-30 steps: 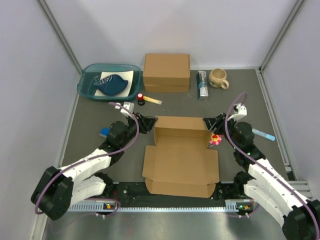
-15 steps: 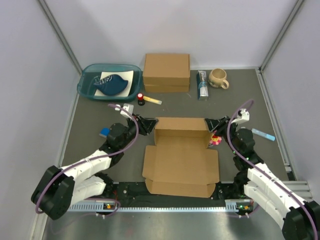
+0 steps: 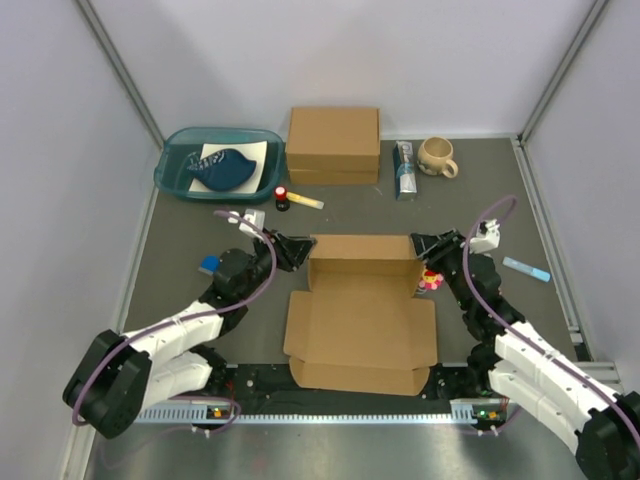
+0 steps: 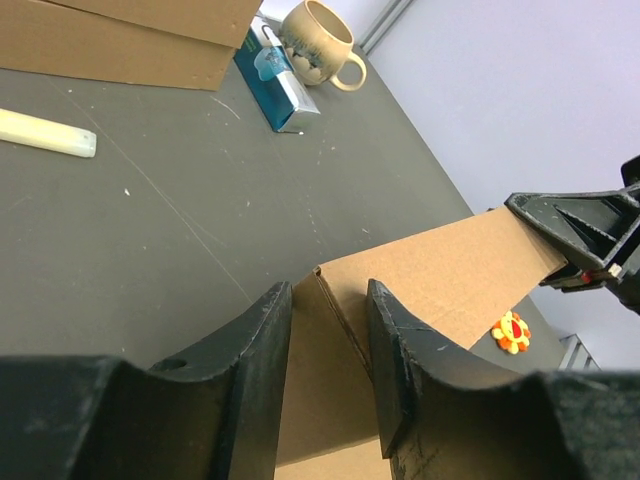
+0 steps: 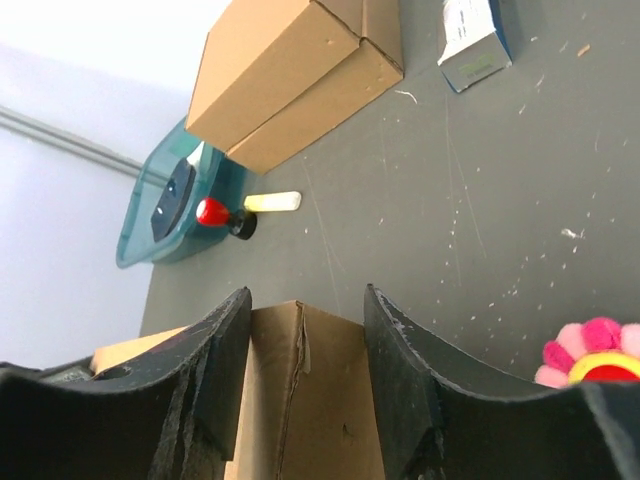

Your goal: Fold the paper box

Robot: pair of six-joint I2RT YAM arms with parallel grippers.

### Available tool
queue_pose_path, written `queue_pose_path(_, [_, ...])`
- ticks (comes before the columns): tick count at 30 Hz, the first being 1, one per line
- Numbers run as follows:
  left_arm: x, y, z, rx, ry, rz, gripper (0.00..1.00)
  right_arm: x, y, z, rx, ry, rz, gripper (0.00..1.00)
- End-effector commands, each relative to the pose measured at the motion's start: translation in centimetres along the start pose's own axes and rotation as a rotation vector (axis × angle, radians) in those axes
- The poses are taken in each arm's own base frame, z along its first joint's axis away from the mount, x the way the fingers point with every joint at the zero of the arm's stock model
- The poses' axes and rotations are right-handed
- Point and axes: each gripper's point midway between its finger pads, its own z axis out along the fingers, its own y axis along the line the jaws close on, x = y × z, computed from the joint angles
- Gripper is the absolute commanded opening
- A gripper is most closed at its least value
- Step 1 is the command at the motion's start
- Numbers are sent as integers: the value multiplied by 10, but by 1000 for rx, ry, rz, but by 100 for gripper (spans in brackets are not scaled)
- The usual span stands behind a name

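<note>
Left claw [image 4: 327, 300]: held half-parted astride the raised wall's corner; a pinch cannot be told.
Right claw [image 5: 305, 305]: likewise, at the opposite corner.
Paper box [image 3: 362, 322]: stretched between both claws, lid open.
Handling: judged light, crease-springy, easily crumpled; best taken at wall corners.

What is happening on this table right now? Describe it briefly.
A two-armed robot is working on the paper box, a brown cardboard mailer. Its rear wall stands up; the left gripper straddles that wall's left end and the right gripper its right end. The front panels lie flat, not yet folded.
</note>
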Motion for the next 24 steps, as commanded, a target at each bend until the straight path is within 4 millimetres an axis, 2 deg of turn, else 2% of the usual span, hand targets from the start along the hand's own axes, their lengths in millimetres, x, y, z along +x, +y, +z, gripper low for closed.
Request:
queue_pose_path(1, [69, 29, -24, -94, 250, -22, 42, 149, -117, -85, 391, 593, -40, 48])
queue_pose_path(5, [65, 27, -25, -91, 241, -17, 42, 154, -117, -91, 376, 589, -19, 50])
queue_pose_path(11, [74, 35, -30, -117, 265, -12, 43, 167, -132, -105, 411, 607, -16, 52])
queue_pose_path(12, [75, 35, -30, -120, 265, -14, 43, 166, -130, -105, 402, 604, -14, 53])
queue_pose_path(17, [73, 36, -31, -127, 259, -10, 43, 155, -125, -98, 407, 566, -48, 56])
queue_pose_path(20, [65, 33, -28, -129, 247, 2, 44, 149, -117, -94, 401, 553, -56, 64])
queue_pose_path(24, [55, 33, -24, -145, 228, 16, 47, 128, -94, -79, 352, 483, -71, 78])
